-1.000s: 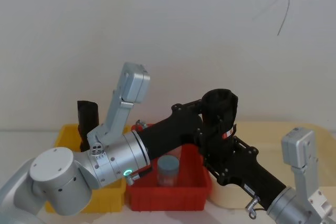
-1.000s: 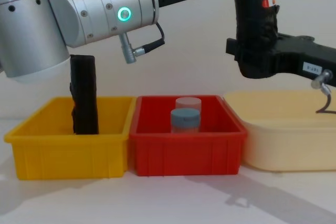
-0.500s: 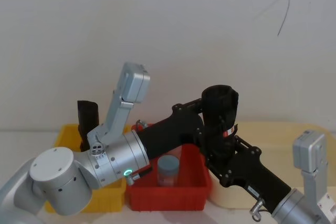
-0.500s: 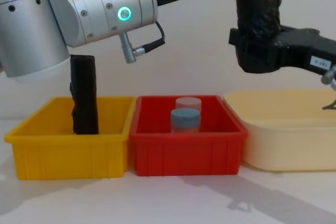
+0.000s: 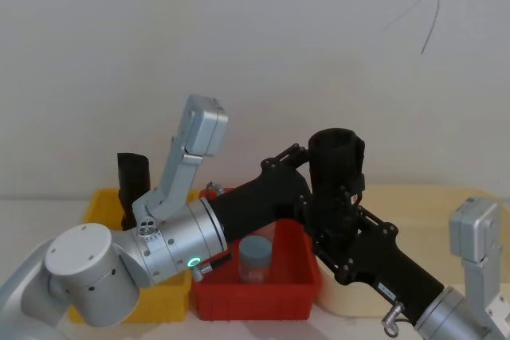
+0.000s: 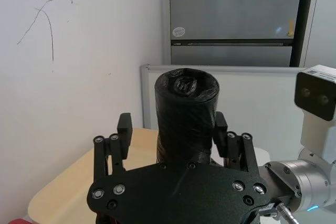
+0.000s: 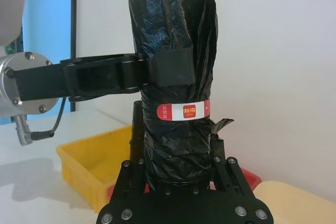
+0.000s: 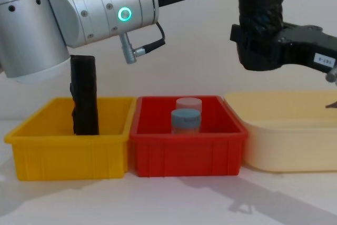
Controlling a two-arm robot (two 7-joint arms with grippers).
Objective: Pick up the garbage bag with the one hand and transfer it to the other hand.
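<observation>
The garbage bag (image 5: 336,165) (image 7: 173,24) (image 8: 260,19), a thick black crinkly roll with a red-and-white label (image 7: 184,110), stands upright in the air above the right end of the red bin (image 8: 158,154). My right gripper (image 5: 339,212) (image 7: 178,161) (image 8: 258,51) is shut on its lower part. My left gripper (image 5: 319,166) (image 6: 172,129), on the arm with the green ring (image 8: 125,14), straddles the upper part, open. One of its fingers (image 7: 168,72) lies against the bag, and the other shows a gap in the left wrist view.
A yellow bin (image 8: 31,151) at the left holds a slimmer black upright roll (image 8: 84,96). The red bin holds two capped jars (image 8: 185,119). A cream tub (image 8: 289,140) stands at the right. A white wall rises close behind the bins.
The right gripper has risen a little with the bag, and the label has climbed in the chest view. The left arm has stayed put while its finger linkage spread.
</observation>
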